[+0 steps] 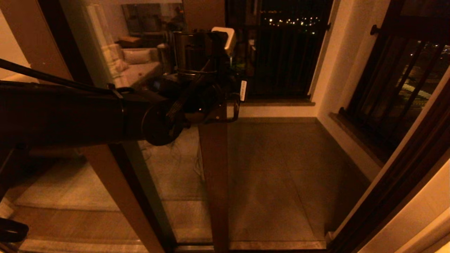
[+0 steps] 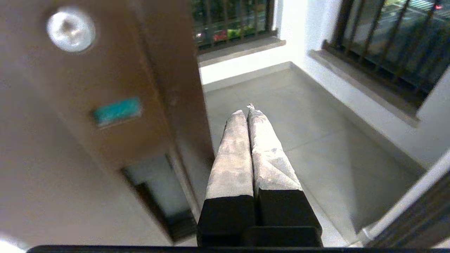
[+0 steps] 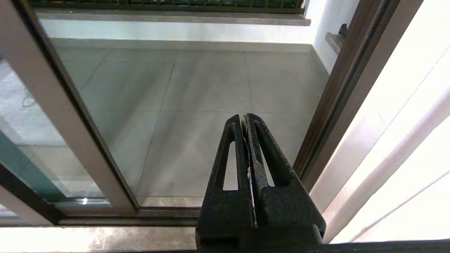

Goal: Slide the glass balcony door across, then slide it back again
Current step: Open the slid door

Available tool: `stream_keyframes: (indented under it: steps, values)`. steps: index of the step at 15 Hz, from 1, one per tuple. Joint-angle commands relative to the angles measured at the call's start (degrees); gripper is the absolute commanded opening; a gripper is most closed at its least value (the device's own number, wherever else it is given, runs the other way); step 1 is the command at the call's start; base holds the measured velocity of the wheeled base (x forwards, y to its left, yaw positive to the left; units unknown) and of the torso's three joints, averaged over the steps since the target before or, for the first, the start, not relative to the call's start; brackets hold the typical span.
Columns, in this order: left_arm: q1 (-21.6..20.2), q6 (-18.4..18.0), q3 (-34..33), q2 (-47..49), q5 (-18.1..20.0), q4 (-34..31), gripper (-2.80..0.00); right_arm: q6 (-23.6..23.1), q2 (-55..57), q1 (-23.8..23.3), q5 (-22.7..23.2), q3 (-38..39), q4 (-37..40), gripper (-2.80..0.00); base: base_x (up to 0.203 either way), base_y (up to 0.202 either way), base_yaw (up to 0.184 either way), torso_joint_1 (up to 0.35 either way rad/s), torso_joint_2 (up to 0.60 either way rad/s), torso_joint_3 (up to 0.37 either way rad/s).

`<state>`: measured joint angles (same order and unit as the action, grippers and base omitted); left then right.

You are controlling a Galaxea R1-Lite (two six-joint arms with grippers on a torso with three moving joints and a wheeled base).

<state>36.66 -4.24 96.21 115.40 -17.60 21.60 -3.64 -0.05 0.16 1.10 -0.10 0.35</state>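
The glass balcony door (image 1: 168, 165) stands partly across the opening, its dark brown stile (image 1: 216, 175) near the middle of the head view. My left arm's wrist (image 1: 197, 105) reaches in from the left at mid-height of that stile and hides the fingertips there. In the left wrist view my left gripper (image 2: 247, 111) is shut on nothing, right beside the stile's edge (image 2: 175, 77) on the open side, above the balcony floor. Whether it touches the stile I cannot tell. My right gripper (image 3: 246, 117) is shut and empty, well above the floor.
Right of the stile the gap opens onto the tiled balcony floor (image 1: 281, 168). A black barred railing (image 1: 281, 59) closes the far side and the right side (image 2: 379, 38). The dark right jamb (image 1: 397, 182) and a white curtain (image 3: 404, 123) lie on the right. The sill track (image 3: 140, 214) runs along the bottom.
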Motion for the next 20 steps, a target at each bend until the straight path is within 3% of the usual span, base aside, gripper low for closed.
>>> stream_keyframes:
  steps: [1,5,20]
  values:
    - [-0.7,0.02,-1.69,-1.5,0.23,-0.16,-2.8,-0.06,0.05,0.02,0.05,0.01,0.0,-2.8,0.0,0.0,0.0,0.0,0.0,0.0]
    - [-1.13,0.52,-7.51,-5.48,0.29,0.36,-2.8,0.0,0.05,0.02,0.05,0.01,0.0,-2.8,0.0,0.0,0.0,0.0,0.0,0.0]
    - [-10.53,0.9,-14.33,-11.57,0.94,0.37,-2.8,-0.06,0.05,0.02,0.05,0.01,0.0,-2.8,0.0,0.0,0.0,0.0,0.0,0.0]
